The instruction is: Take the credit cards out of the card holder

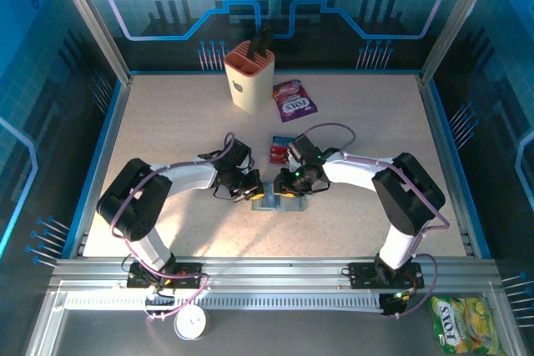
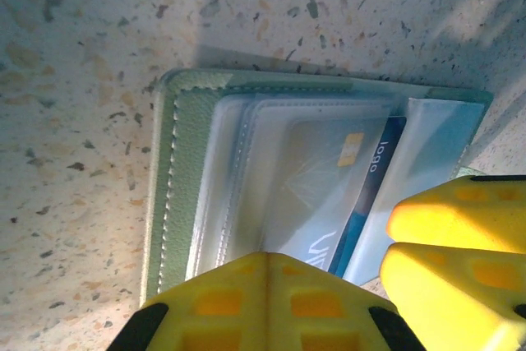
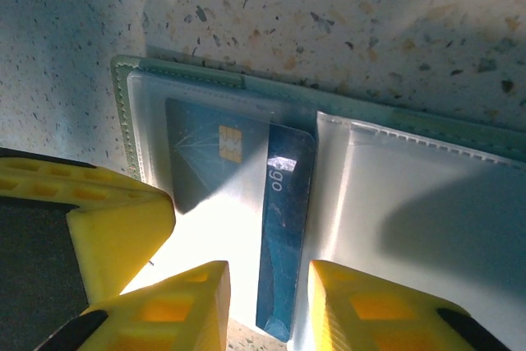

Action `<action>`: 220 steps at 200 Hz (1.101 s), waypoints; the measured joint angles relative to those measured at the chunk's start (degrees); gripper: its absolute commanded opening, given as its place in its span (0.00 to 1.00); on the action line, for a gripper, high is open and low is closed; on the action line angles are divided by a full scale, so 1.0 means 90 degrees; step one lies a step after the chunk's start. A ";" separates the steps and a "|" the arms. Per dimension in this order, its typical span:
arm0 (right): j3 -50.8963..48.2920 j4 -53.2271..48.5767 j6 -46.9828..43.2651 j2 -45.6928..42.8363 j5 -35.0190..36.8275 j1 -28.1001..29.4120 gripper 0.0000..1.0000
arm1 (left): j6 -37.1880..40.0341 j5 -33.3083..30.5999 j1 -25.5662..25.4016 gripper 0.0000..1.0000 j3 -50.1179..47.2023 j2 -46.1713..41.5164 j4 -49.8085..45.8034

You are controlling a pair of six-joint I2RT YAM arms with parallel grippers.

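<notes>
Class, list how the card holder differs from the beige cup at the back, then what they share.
The card holder lies flat and open; the beige cup stands upright. The holder is grey-green with clear sleeves; the cup has slots on top. The holder lies mid-table; the cup stands at the far edge. Both hold something: a blue card, a dark object.

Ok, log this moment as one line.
stage: extracting | left claw: shut, tip on card holder | right claw: open, straddling blue card partly out of holder | two loose cards on table
</notes>
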 measured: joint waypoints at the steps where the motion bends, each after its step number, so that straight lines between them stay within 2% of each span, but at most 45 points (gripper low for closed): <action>1: -0.0002 0.0002 0.0000 0.0000 0.0000 0.0000 0.32 | 0.0012 -0.0002 0.0000 0.02 0.0000 0.0000 -0.0002; 63: -0.0032 0.0330 0.0049 0.0117 -0.0233 -0.0024 0.33 | 0.0036 -0.0022 0.0000 0.02 0.0000 0.0012 -0.0056; 220: -0.0078 0.0384 0.0051 0.0206 -0.0231 -0.0024 0.34 | 0.0039 -0.0019 0.0000 0.01 0.0012 0.0036 -0.0058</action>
